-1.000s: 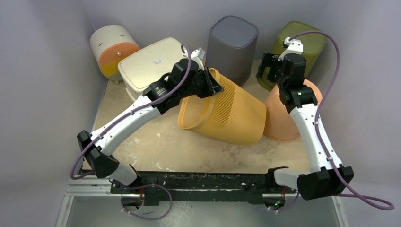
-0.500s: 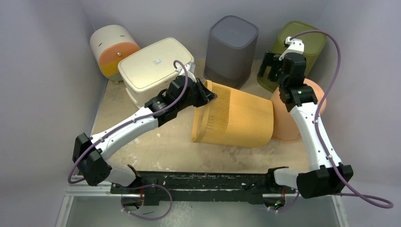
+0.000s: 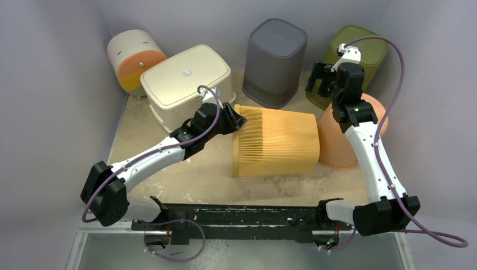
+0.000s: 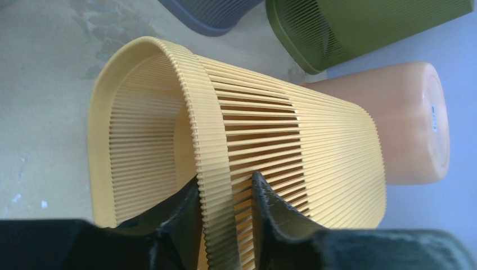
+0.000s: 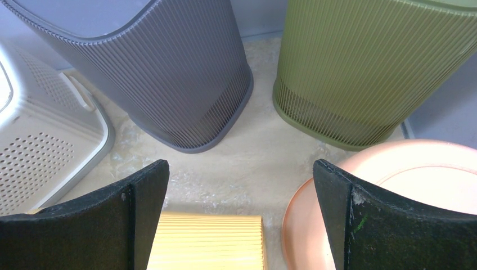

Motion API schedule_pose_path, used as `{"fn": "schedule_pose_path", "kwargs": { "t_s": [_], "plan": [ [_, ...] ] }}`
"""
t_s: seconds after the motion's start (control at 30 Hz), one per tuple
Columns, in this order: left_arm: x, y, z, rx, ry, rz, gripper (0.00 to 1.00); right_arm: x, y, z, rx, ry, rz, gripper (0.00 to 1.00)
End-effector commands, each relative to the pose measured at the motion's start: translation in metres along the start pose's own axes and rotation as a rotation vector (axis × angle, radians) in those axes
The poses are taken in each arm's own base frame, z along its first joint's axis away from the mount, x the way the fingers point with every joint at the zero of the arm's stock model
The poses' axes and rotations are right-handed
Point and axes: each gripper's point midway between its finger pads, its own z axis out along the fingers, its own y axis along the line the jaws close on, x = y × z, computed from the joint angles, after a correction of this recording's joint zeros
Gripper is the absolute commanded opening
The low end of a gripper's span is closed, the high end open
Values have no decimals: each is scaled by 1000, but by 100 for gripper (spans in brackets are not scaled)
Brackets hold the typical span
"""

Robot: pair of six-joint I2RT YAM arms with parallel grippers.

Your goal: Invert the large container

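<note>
Dropping sideways beside the peach plastic tub, the yellow slatted bin is only half-turned, left gripper easing open astride its rim.

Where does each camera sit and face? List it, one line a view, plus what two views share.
Top external: above and behind the bases, looking down on the table; both arms, left claw, right claw show.
Left wrist: on the left arm, facing the yellow basket on its side; its fingers straddle the rim.
Right wrist: on the right arm, facing grey bin and green bin; its spread fingers show.
Shared: both wrist views catch the yellow basket and orange tub.
</note>
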Motion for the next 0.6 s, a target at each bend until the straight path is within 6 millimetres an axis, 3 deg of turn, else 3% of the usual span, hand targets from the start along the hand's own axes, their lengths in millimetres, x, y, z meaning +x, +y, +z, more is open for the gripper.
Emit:
{"fn": "schedule_pose_path", "kwargs": {
  "t_s": [0.0, 0.07, 0.23, 0.37, 0.47, 0.57],
  "plan": [
    [56, 94, -3, -194, 198, 171, 38, -11, 2, -2, -13, -39, 15, 100],
    [53, 93, -5, -169, 189, 151, 38, -10, 2, -3, -13, -38, 14, 100],
    [56, 83, -7, -85, 204, 119, 2, -9, 2, -3, -12, -37, 14, 100],
    [62, 70, -5, 44, 201, 45, 0, -9, 3, -2, -16, -33, 17, 100],
    [48, 53, -12, 161, 136, -44, 0, -10, 2, -2, -11, -34, 13, 100],
    [32, 49, -20, 257, 68, -167, 0, -11, 0, -1, -3, -36, 9, 100]
  ]
}}
